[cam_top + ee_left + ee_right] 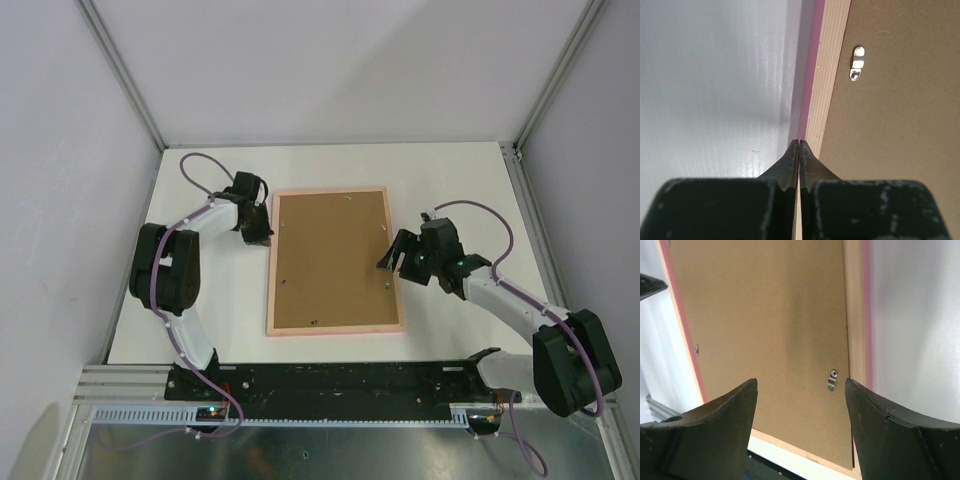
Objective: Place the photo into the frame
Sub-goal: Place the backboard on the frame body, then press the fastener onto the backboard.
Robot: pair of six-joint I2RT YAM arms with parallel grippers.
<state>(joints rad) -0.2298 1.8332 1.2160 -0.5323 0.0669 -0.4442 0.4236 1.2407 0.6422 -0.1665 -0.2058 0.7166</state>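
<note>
Here the left claw (799,144) is pressed shut, its tips at the left rim of the frame (337,330), while the right claw (801,385) stands wide apart, empty, over the right rim near a clip (832,380). The frame lies back up on the surface (450,180), backing board (332,258) showing, long axis running near to far.

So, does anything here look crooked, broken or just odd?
Nothing looks broken or spilled. The frame lies face down, brown backing board seated in it. Only oddity: no photo shows in any view; it may be hidden underneath.
</note>
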